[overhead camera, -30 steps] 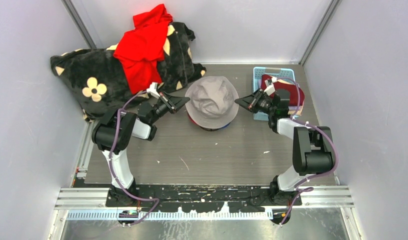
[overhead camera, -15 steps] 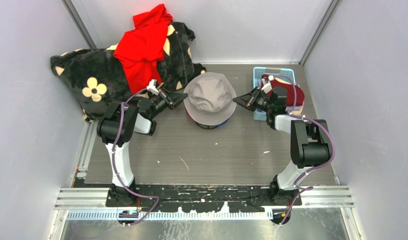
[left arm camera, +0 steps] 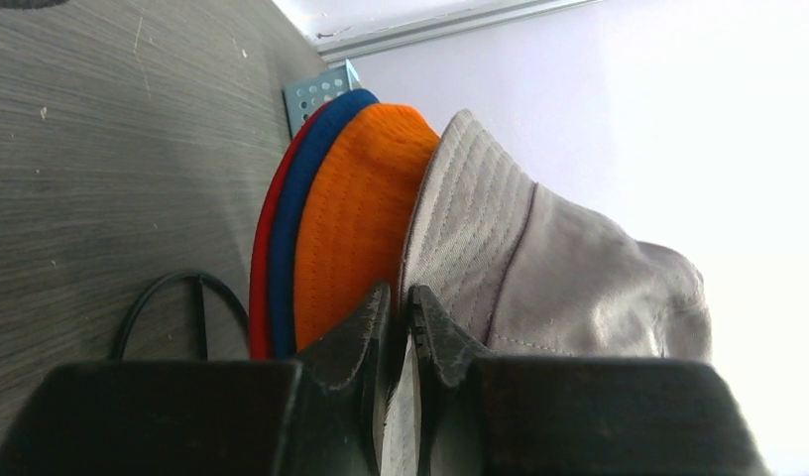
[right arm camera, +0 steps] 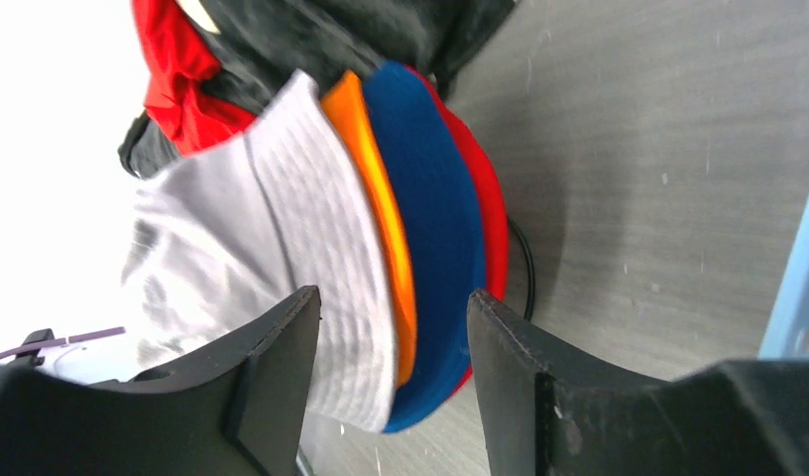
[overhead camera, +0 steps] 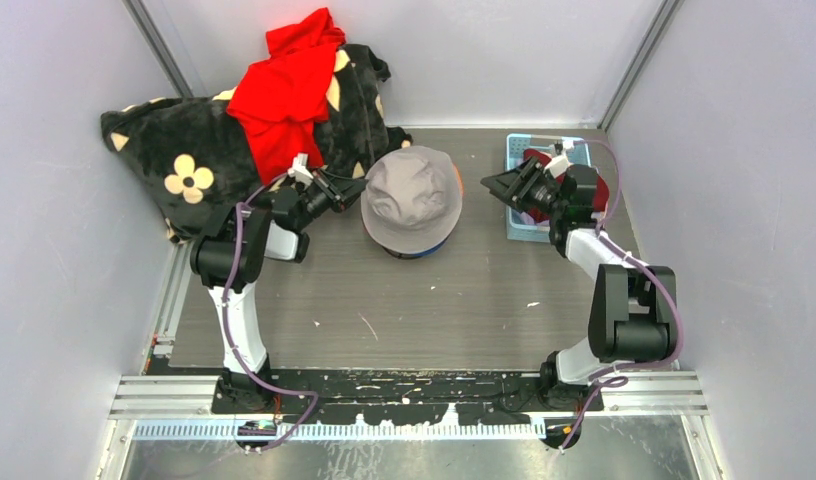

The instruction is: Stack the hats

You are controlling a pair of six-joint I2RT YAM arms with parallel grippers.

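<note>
Left fingers (left arm camera: 356, 332) release the brim of the grey hat (overhead camera: 412, 190) atop the stack (left arm camera: 351, 208); right fingers (right arm camera: 282, 362) gape empty; next I'd fetch the maroon hat (overhead camera: 598, 192).

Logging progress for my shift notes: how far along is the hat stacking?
Done: grey hat sits atop orange hat, blue hat and red hat. In hand: left gripper is releasing the grey brim; right gripper is open, off the stack. Left: the maroon hat lies in the blue basket, unstacked.

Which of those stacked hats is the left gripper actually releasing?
The grey hat, the top one: its brim is being released by the left gripper. The orange hat, blue hat and red hat lie beneath it, ungripped.
</note>
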